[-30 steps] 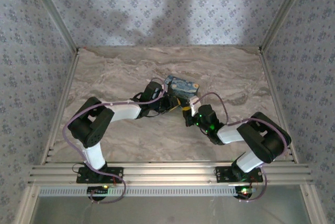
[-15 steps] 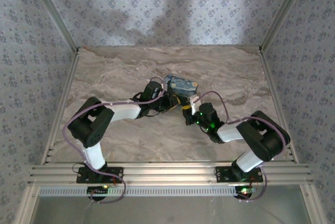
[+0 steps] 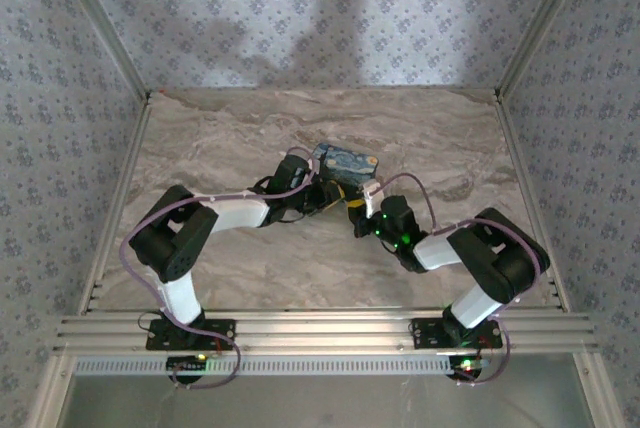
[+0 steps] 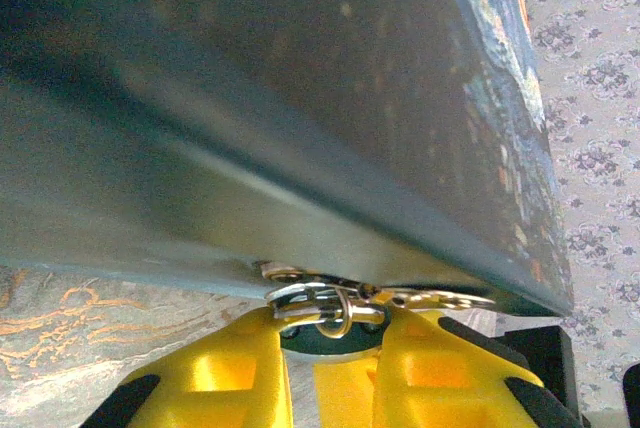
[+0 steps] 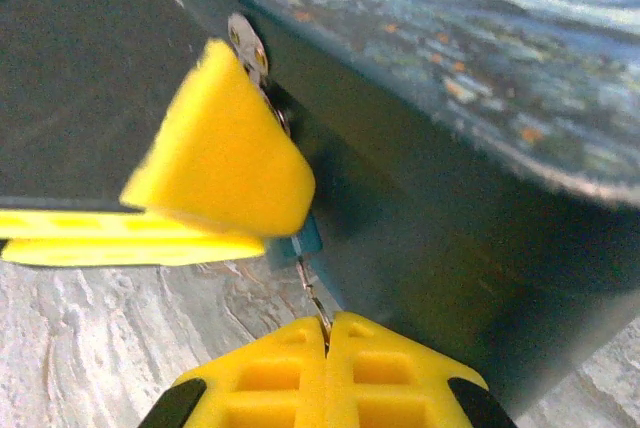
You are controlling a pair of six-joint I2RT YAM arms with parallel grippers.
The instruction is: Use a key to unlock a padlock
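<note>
- Your L claw (image 4: pixel 330 348) pinched the padlock (image 4: pixel 320 310) at the tin's (image 3: pixel 345 161) front.
- R claw (image 5: pixel 327 333) clamped the key (image 5: pixel 312 293), also beside the tin.
- Step: prob. key insertion; next needed a straight push, then a twist.

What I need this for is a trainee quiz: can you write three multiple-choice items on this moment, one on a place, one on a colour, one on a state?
1. Where is the painted tin?
A. On the near rail
B. Mid-table, on the marbled top
C. In the back left corner

2. What colour are the fingers?
A. Red
B. White
C. Yellow

3. How is the right hand?
A. Shut on the key
B. Wide open
C. Raised high above the tin

Key:
1 B: the top view shows the tin mid-table, where both arms meet.
2 C: both wrist views show yellow fingers.
3 A: its fingers press together on the thin key below the padlock, which the left hand grips.
</note>
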